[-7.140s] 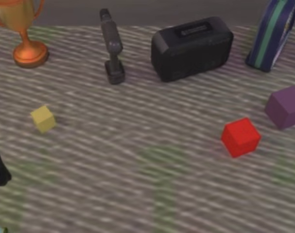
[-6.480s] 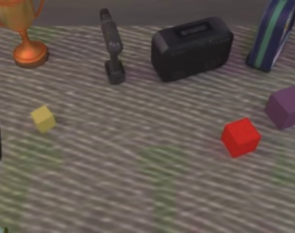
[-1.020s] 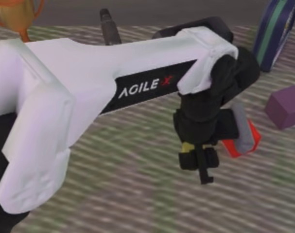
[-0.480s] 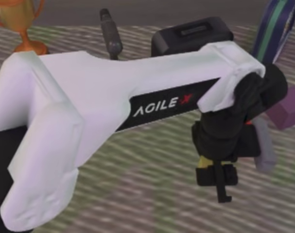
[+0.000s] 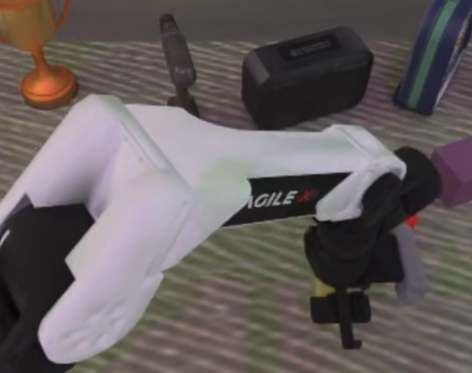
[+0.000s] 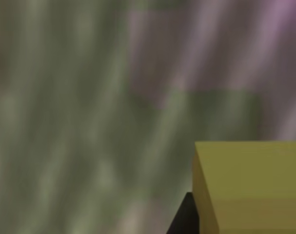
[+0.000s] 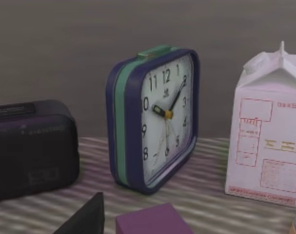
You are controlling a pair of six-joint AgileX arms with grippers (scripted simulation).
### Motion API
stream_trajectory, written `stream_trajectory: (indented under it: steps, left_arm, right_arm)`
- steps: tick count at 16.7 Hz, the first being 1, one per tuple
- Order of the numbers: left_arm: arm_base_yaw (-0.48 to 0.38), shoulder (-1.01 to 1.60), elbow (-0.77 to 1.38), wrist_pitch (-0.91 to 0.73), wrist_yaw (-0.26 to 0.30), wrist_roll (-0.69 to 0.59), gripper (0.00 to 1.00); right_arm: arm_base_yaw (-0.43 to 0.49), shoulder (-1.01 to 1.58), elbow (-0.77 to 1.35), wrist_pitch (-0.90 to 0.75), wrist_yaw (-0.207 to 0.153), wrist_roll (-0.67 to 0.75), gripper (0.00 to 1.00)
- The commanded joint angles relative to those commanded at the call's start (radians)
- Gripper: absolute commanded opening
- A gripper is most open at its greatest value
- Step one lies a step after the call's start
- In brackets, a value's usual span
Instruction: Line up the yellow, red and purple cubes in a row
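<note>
My left arm reaches across the table to the right half, and my left gripper (image 5: 340,307) is shut on the small yellow cube (image 5: 323,289). In the left wrist view the yellow cube (image 6: 250,187) sits against a dark finger (image 6: 187,220), above the striped cloth. The red cube (image 5: 410,221) shows only as a sliver behind the left wrist. The purple cube (image 5: 459,171) stands at the right edge, apart from the gripper. The purple cube (image 7: 152,222) also lies close before a dark part of my right gripper (image 7: 87,218), which is out of the top view.
Along the back stand an orange trophy (image 5: 45,78), a dark dumbbell (image 5: 177,62), a black speaker (image 5: 307,74) and a blue-green alarm clock (image 5: 442,54). A milk carton (image 7: 272,136) stands beside the clock (image 7: 155,117) in the right wrist view.
The left arm has swung right and then toward the table's front with the yellow cube held. It now covers nearly all of the red cube.
</note>
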Motion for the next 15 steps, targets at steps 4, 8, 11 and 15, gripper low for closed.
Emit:
stream_trajectory:
  steps: [4, 8, 11, 15]
  left_arm:
    - [0.000, 0.002, -0.002, 0.003, 0.000, 0.000, 0.00]
    - [0.000, 0.002, -0.002, 0.003, 0.000, 0.000, 0.30]
    - [0.000, 0.002, -0.002, 0.003, 0.000, 0.000, 0.53]
    - [0.000, 0.002, -0.002, 0.003, 0.000, 0.000, 0.83]
  right_arm:
    - [0.000, 0.000, 0.000, 0.000, 0.000, 0.000, 1.00]
    - [0.000, 0.000, 0.000, 0.000, 0.000, 0.000, 1.00]
    - [0.000, 0.000, 0.000, 0.000, 0.000, 0.000, 1.00]
    - [0.000, 0.000, 0.000, 0.000, 0.000, 0.000, 1.00]
